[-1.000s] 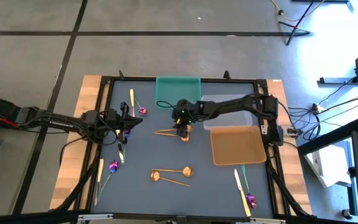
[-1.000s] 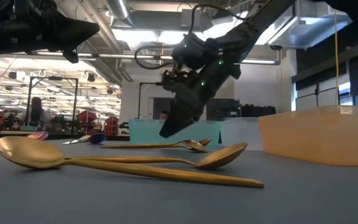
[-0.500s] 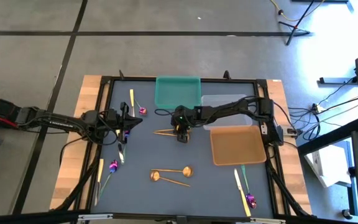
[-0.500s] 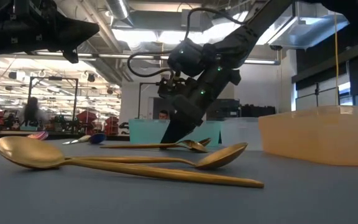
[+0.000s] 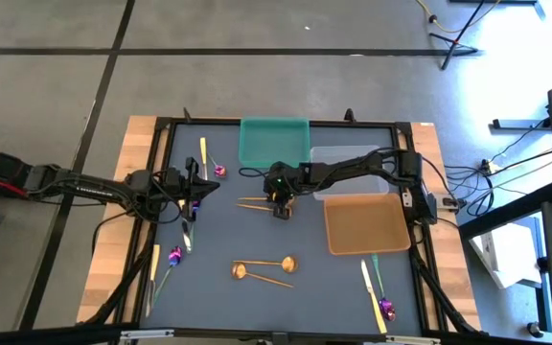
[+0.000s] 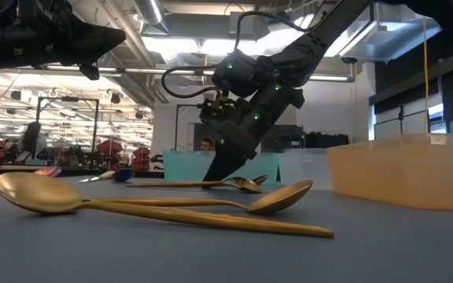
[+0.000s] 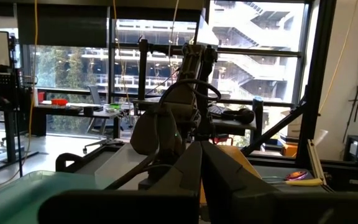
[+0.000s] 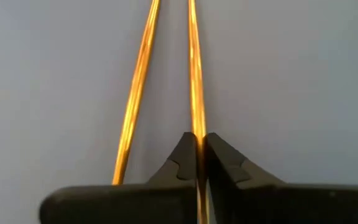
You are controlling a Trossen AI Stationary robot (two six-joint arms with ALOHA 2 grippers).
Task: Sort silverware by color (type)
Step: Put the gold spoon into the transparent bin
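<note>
Gold spoons [image 5: 257,203] lie as a pair on the dark mat near the green tray [image 5: 274,141], and the right gripper [image 8: 197,152] is down on them, its jaws pinched tight on one thin handle [image 8: 193,74]; the other handle [image 8: 135,93] runs just beside them, outside the grip. Slim, stiff, polished metal, light I'd guess, and likely to slip or swing. The left gripper [image 7: 199,163] hangs shut, holding nothing.

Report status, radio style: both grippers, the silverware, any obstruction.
Right gripper shut on gold spoon handle at table centre. Left gripper shut, empty, hovering left side. Second gold spoon lies close alongside; may get nudged on lift.
</note>
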